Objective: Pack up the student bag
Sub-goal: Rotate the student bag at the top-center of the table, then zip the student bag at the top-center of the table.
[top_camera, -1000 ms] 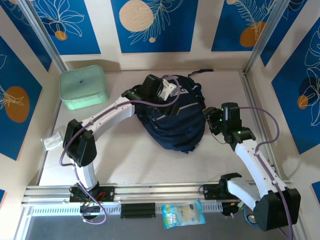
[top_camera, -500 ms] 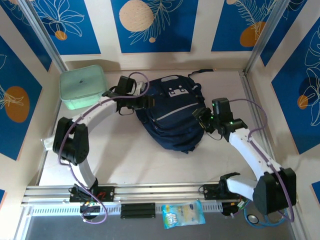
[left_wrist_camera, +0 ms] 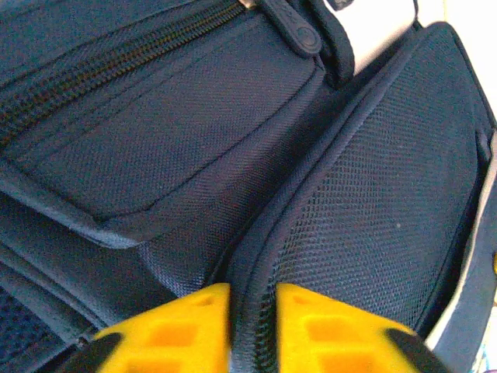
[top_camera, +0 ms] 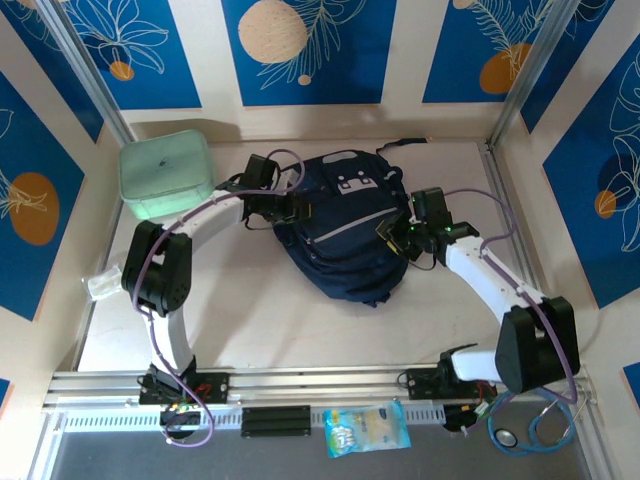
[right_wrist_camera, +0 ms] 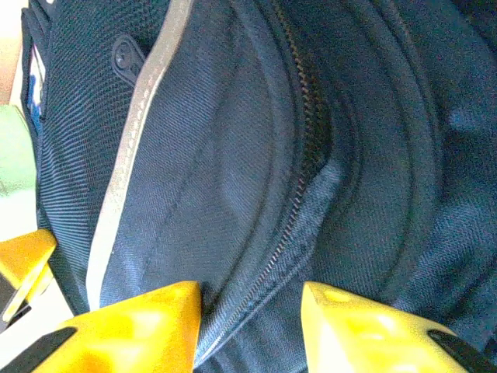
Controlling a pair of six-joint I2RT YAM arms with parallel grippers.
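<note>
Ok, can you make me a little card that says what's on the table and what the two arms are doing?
Bag: student bag, dark navy, lying on the table
Left arm: left end effector pinched on a piped edge of the bag
Right arm: right end effector has a finger on each side of a zip fold; grip unclear
Also there: mint green box, lid on, far left corner

Navy bag among blue, mint and yellow

The student bag (top_camera: 345,235) is dark navy with white patches and a pale grey stripe. The box (top_camera: 166,175) is mint green and the counter (top_camera: 260,320) pale beige. The wall panels (top_camera: 300,50) are blue with white leaf outlines and cream and orange discs. The left gripper (left_wrist_camera: 254,315) and right gripper (right_wrist_camera: 250,303) have yellow fingers (left_wrist_camera: 178,334).
</note>
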